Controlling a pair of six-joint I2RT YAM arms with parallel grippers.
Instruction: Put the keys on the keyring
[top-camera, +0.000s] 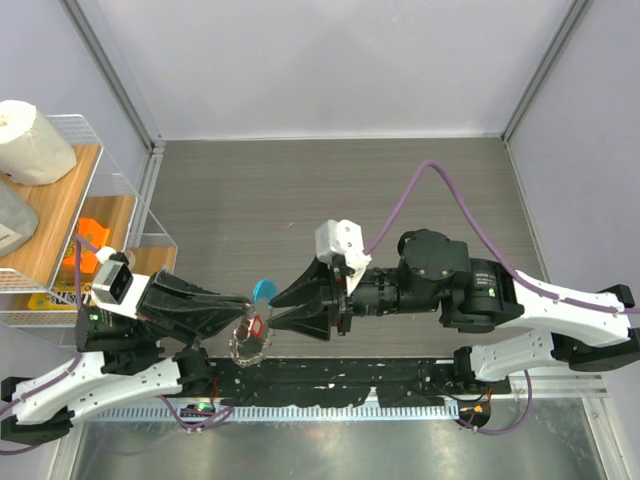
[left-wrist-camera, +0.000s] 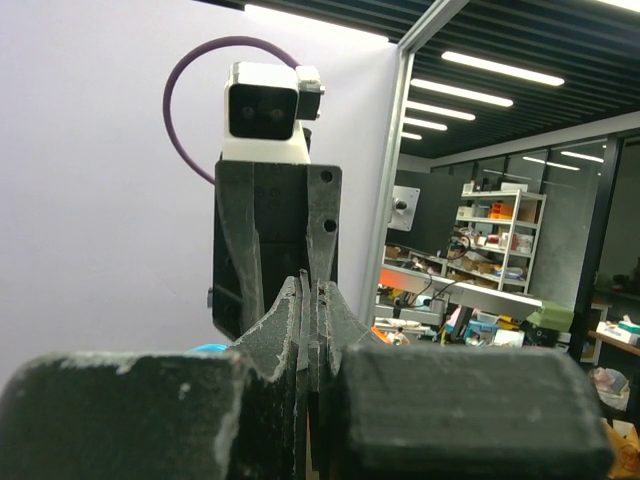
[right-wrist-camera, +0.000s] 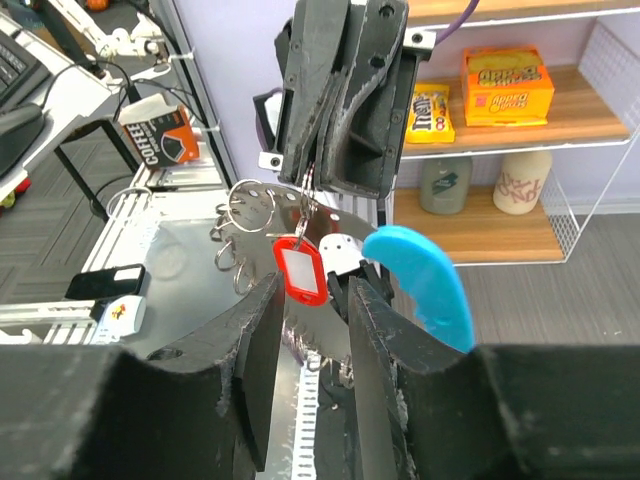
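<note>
Left claw: your left gripper (right-wrist-camera: 312, 186) is clenched on the keyring (right-wrist-camera: 250, 188). Its two fingers are pressed flat together, and the silvery loops hang out below the tips.
Right claw: your right gripper (right-wrist-camera: 315, 292) is released. You can see a clear gap between its fingers (right-wrist-camera: 262, 330), and neither pad pinches anything.
Key: the key (right-wrist-camera: 302, 272) hangs by its bright red head from the metal below your left claw, just in front of the gap of your right claw. You cannot tell from these views whether its left edge touches the right claw's finger.
Blue tag: the light-blue crescent tag (right-wrist-camera: 425, 283) sits just beside the key, on the far side of your right claw's fingers.
Place: everything meets in the air over the near edge of the table (top-camera: 330, 190), left of its middle, with the two claws tip to tip.
Chain: its loose loops droop below the key, towards the black rail (top-camera: 330, 372) along that near edge.
Left edge: a wire shelf rack (top-camera: 60, 200) stands there, well apart from the claws.
</note>
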